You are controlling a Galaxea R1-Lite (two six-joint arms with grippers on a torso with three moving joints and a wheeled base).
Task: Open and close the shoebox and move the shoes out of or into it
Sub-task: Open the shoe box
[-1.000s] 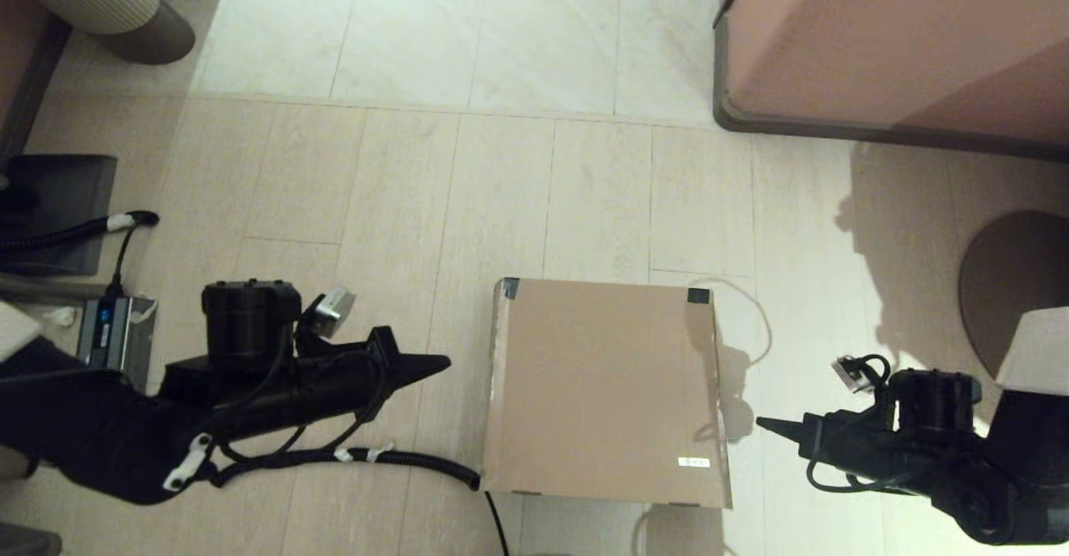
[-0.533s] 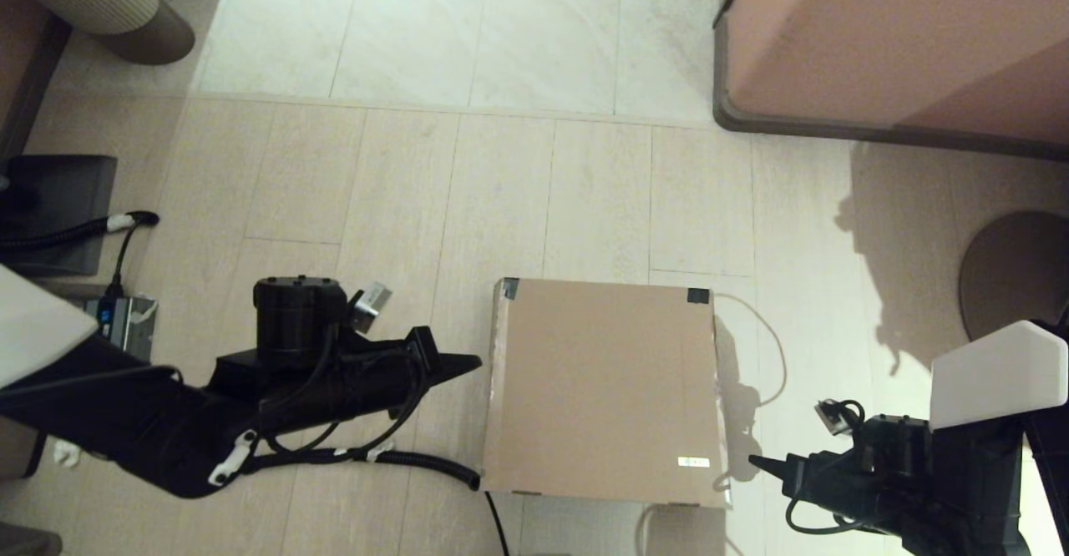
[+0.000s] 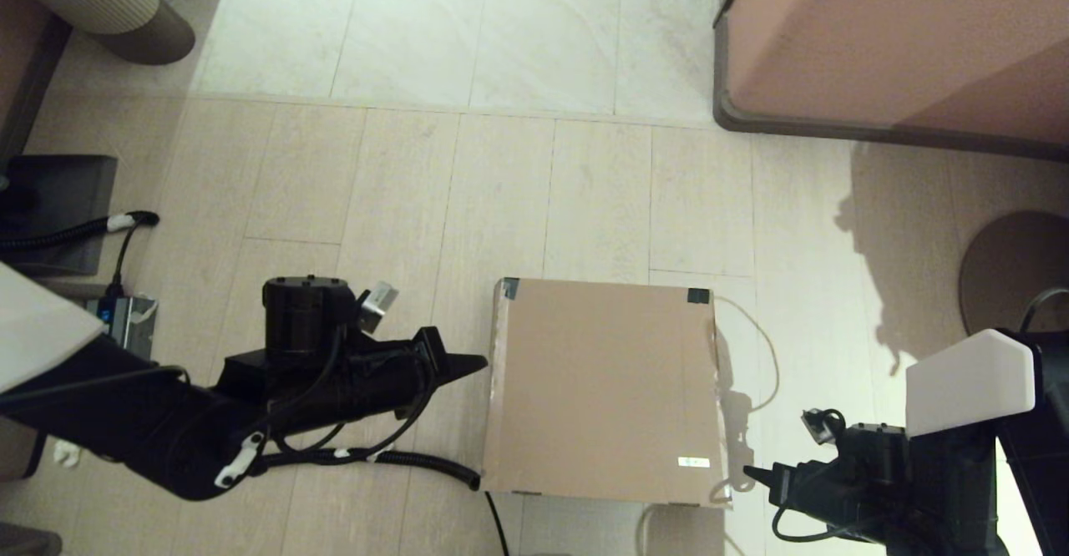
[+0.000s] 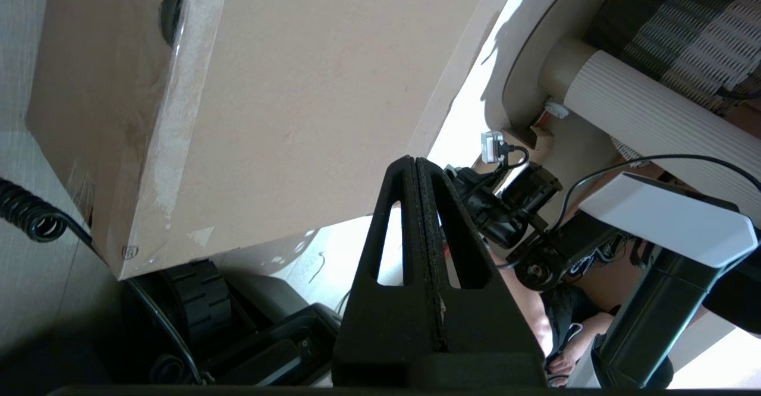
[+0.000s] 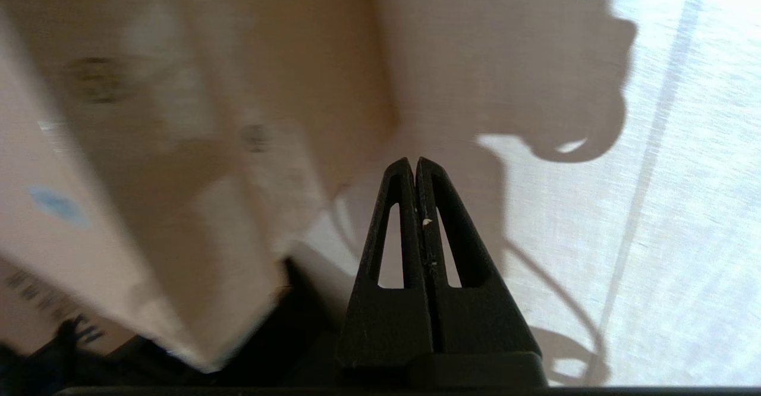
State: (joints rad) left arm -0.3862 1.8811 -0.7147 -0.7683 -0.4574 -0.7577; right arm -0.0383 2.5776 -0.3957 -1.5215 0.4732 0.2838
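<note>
**Box shut, opening not yet begun**

We find the shoebox (image 3: 603,391) on the floor (image 3: 468,189) in front of the robot, lid flat and closed. No shoes are visible; we cannot tell whether they are inside. The left end effector (image 3: 480,362), fingers pressed together and holding nothing, sits just beside the box's left edge. The right end effector (image 3: 749,474), likewise pinched closed and empty, is near the box's near right corner. We judge the task to be at its start: lifting the lid, moving the shoes and closing all remain.
</note>
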